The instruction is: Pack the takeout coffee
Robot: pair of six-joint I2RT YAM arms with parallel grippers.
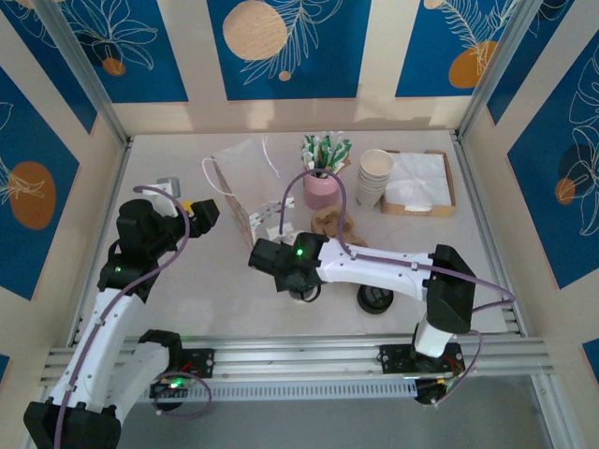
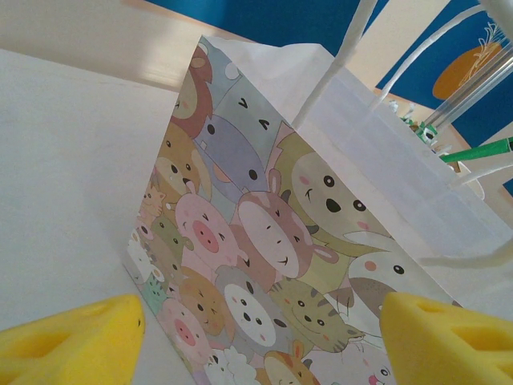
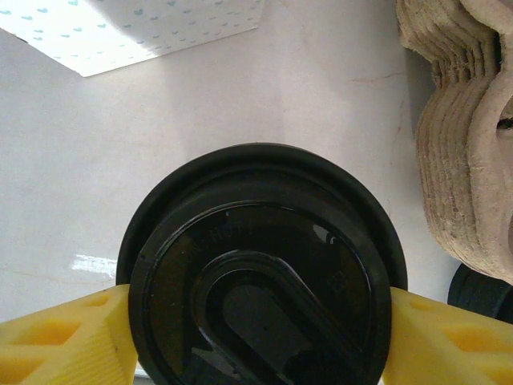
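Right gripper (image 1: 299,279), seen from above, hangs over the coffee cup (image 1: 307,296), upright on the table (image 1: 215,281) close by the paper bag (image 1: 245,192), toward the arms: nothing packed yet. Left wrist view: left gripper (image 2: 263,321) gapes empty, facing the bag's cartoon-animal side. Right wrist view: fingers (image 3: 64,337) clamp the cup at its glossy round black lid (image 3: 260,273); lifting and bagging remain.
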